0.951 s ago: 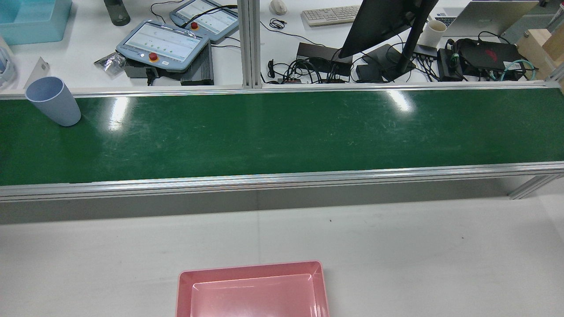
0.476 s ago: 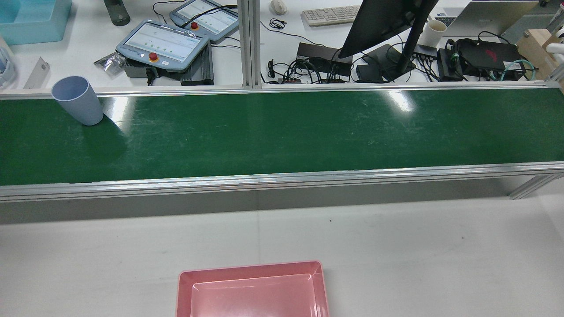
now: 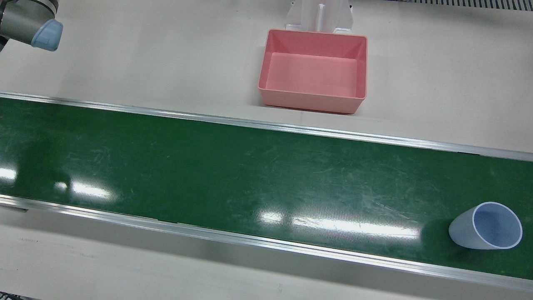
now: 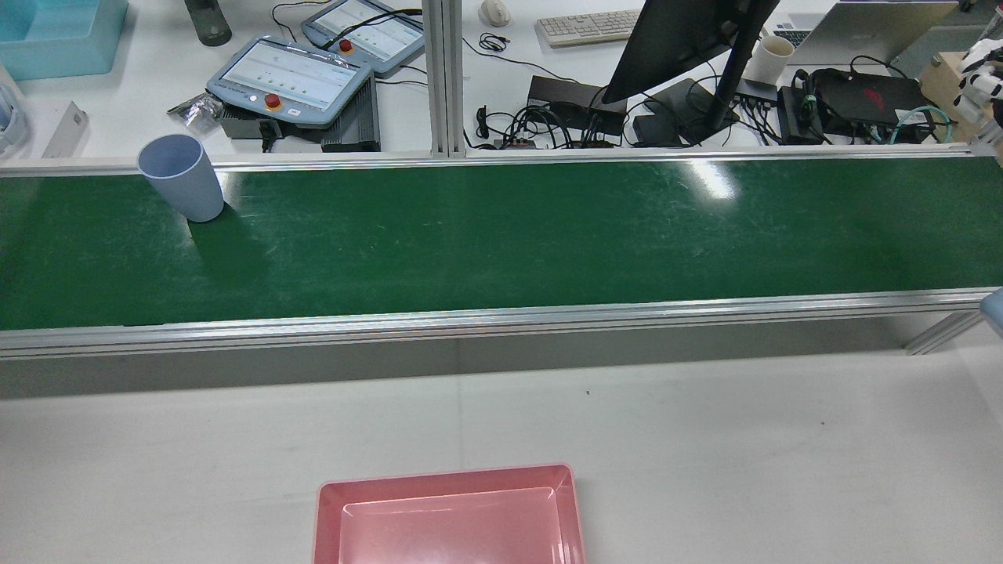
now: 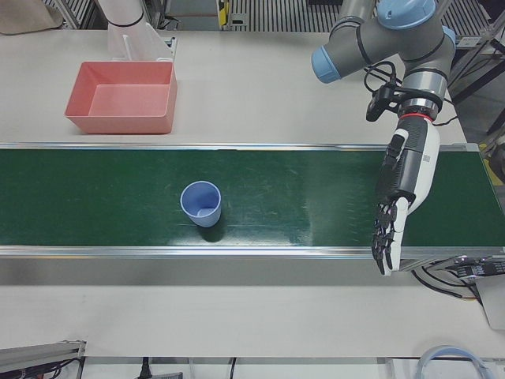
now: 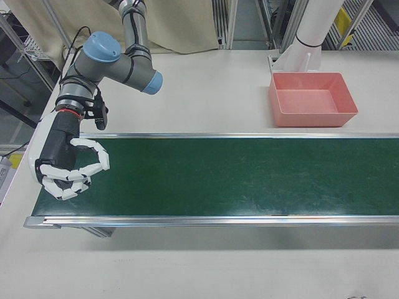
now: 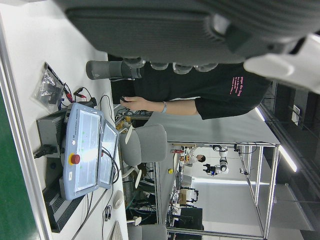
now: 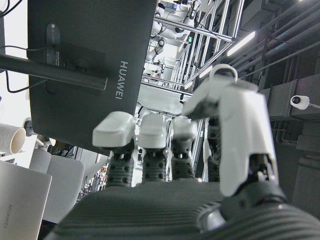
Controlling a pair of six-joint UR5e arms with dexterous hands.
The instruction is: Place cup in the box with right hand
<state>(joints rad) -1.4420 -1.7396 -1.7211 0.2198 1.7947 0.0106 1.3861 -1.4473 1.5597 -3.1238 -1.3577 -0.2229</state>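
One blue cup (image 5: 202, 203) sitting on one green conveyor belt (image 3: 233, 175). One pink box (image 3: 313, 71) resting on white table (image 3: 166, 62). Two robot arms showing, one hand each: left hand (image 5: 400, 197), right hand (image 6: 65, 165). Behind belt: two teach pendants (image 4: 290, 77), one monitor (image 4: 674, 43), one keyboard (image 4: 588, 26), one person (image 7: 200, 97) standing.

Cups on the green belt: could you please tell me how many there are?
1. The blue cup stands upright on the green belt, toward the robot's left end, near the belt's operator-side edge. None seems hidden.
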